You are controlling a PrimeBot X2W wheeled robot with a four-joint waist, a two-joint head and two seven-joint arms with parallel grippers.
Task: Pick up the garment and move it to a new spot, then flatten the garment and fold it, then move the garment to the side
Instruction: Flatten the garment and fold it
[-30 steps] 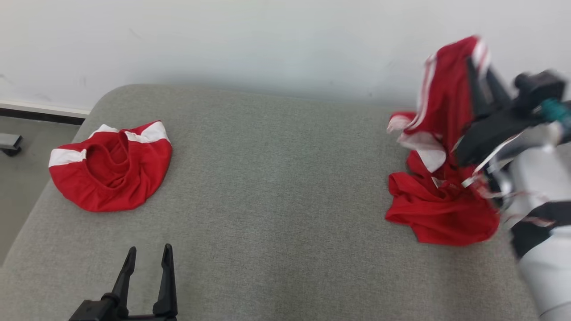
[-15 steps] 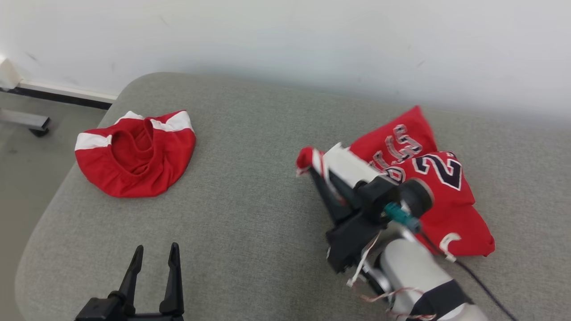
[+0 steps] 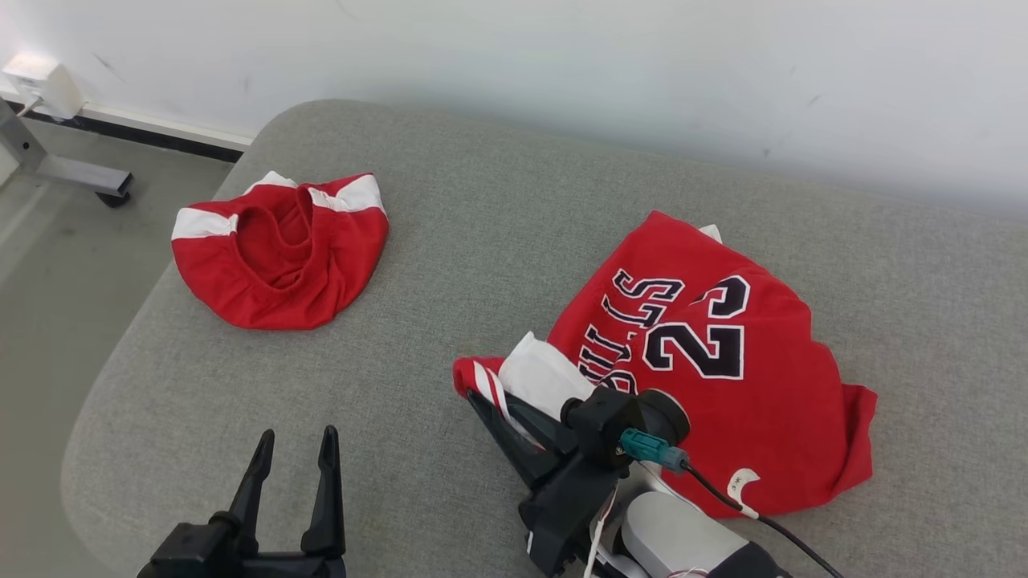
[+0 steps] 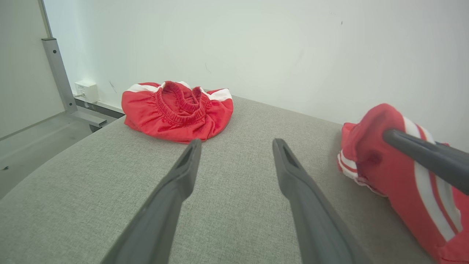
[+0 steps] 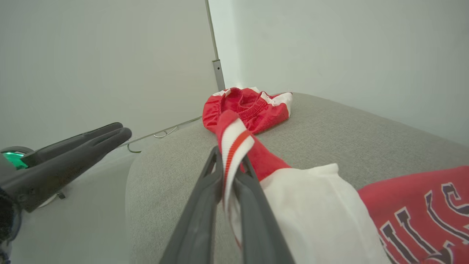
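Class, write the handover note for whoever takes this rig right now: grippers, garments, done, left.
Left gripper: open, empty, over the near edge of the grey cushion.
Right gripper: shut on striped trim of the red jersey.
Jersey: rumpled, number 23 up, on the cushion's right half.
Red shorts: bunched at far left.
Done: jersey down on the cushion.
Left: release, flatten, fold, move aside.

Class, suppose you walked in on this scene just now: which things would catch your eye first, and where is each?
The red jersey numbered 23 lies rumpled on the right of the grey cushion, its striped edge pinched in the right gripper. A bunched pair of red shorts with white bands sits at the cushion's far left, and the left gripper is open at the near left.
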